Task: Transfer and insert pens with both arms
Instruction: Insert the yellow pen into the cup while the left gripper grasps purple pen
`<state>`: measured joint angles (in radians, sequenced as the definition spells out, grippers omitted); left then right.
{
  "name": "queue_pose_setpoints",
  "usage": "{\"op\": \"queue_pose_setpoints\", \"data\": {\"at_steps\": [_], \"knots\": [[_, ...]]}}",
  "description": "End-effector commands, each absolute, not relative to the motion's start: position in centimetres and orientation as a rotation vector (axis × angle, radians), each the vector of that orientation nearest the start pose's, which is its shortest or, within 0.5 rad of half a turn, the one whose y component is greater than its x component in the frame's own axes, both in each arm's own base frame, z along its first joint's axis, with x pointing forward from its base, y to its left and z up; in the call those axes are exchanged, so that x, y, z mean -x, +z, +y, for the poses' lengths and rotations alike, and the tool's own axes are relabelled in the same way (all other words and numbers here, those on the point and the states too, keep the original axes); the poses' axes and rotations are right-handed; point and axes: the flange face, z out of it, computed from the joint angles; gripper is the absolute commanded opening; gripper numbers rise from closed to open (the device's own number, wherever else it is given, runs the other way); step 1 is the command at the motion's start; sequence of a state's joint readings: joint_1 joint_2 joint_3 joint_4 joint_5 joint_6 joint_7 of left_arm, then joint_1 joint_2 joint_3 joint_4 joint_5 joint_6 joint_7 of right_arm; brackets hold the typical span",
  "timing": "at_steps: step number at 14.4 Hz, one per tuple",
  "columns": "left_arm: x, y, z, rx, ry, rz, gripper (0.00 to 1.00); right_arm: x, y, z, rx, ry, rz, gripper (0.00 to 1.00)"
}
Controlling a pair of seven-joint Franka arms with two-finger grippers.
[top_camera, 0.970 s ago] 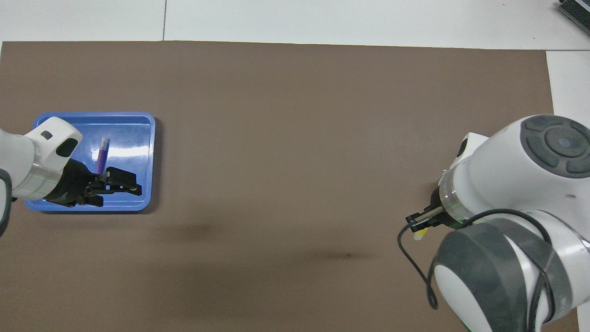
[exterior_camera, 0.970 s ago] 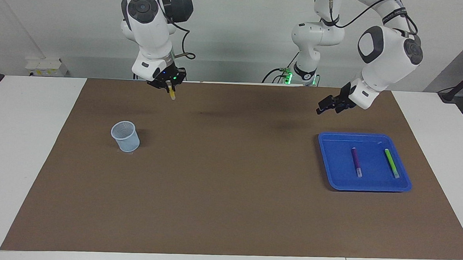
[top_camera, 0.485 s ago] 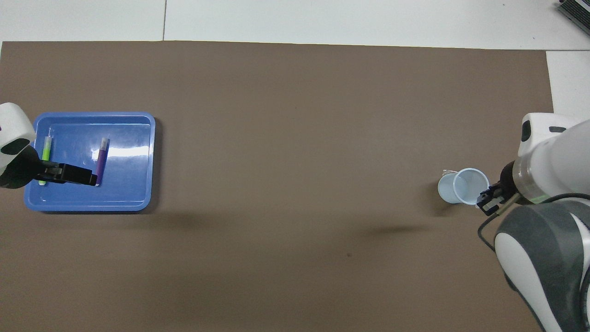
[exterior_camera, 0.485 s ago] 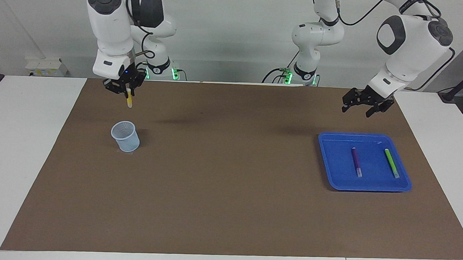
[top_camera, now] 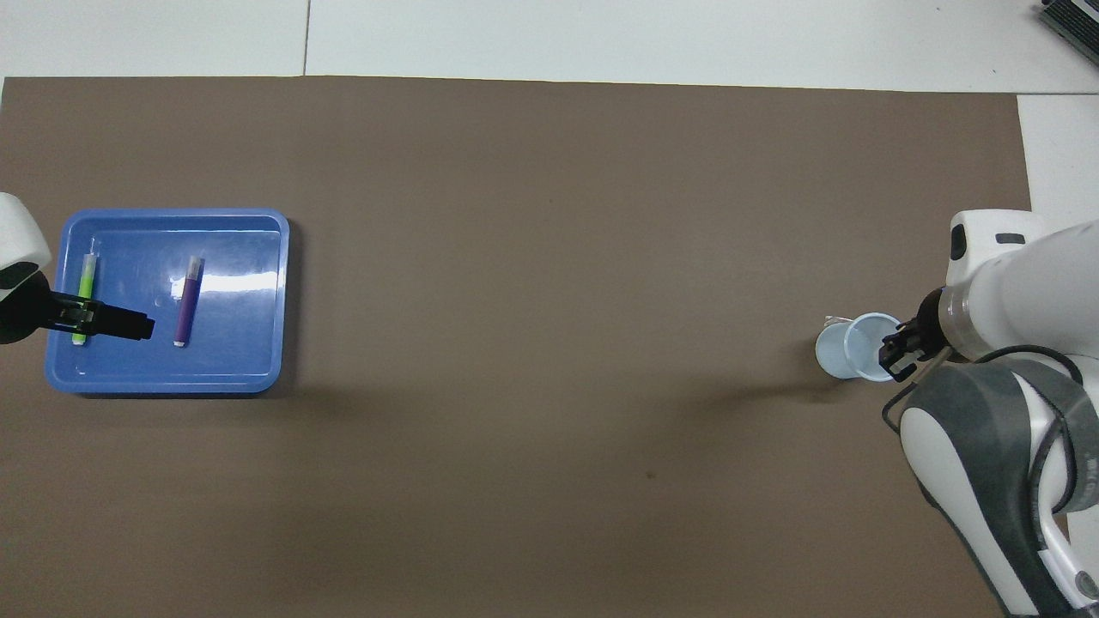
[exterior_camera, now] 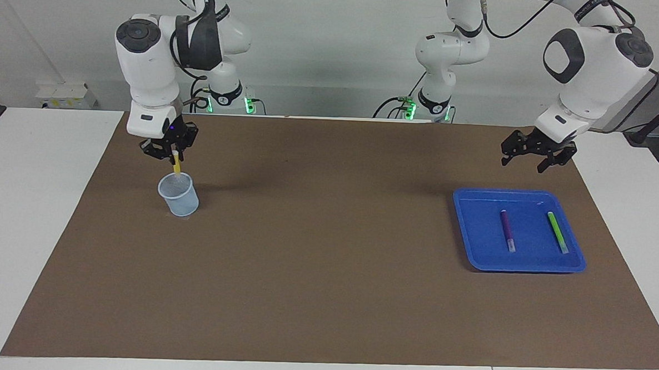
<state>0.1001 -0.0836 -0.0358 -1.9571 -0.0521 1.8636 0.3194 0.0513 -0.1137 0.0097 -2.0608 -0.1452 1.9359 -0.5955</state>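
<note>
My right gripper [exterior_camera: 171, 151] is clamped on the yellow pen [exterior_camera: 177, 165], directly over the light-blue cup [exterior_camera: 179, 194]. The pen hangs near-vertical, long axis 12-to-6, lower tip at the cup's rim; whether it has entered, I can't tell. The cup lies at 6 o'clock from the fingers, so I judge a straight drop.

My left gripper [exterior_camera: 535, 154], fingers spread and empty, waits above the blue tray [exterior_camera: 474, 252], where the purple pen [exterior_camera: 507, 230] and green pen [exterior_camera: 557, 232] lie flat.

We see the table [exterior_camera: 323, 318] from a high camera facing the robots, taking in its full width. Our second camera looks steeply down from their end. Both share the blue tray [exterior_camera: 576, 265] [top_camera: 172, 382] and cup [exterior_camera: 180, 200] [top_camera: 834, 356].
</note>
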Motion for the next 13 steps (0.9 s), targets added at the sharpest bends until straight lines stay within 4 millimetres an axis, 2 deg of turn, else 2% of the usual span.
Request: {"op": "queue_pose_setpoints", "data": {"at_steps": [1,4,5,6,10,11,13], "knots": [[-53.1,48.7,5.2,3.138,-0.046,0.360,1.00,-52.8,47.1,0.5,3.056,0.061,-1.201,0.00],[-53.1,45.4,5.9,3.111,-0.085,0.363,1.00,-52.7,46.7,0.5,3.054,0.066,-1.183,0.00],[-53.3,44.5,6.8,3.112,-0.081,0.354,0.99,-52.7,46.6,0.6,3.055,0.056,-1.185,0.12],[-53.6,43.8,7.3,3.113,-0.076,0.354,0.96,-52.5,46.1,0.6,3.051,0.063,-1.189,0.19],[-54.8,41.5,8.0,3.109,-0.096,0.367,0.96,-51.9,43.1,0.1,3.054,0.019,-1.184,0.21],[-55.1,40.8,8.1,3.107,-0.105,0.376,0.96,-51.7,42.8,0.3,3.051,0.028,-1.184,0.29],[-56.1,38.6,8.2,3.107,-0.108,0.387,0.99,-51.2,41.8,-0.2,3.049,0.057,-1.164,0.31]]}}
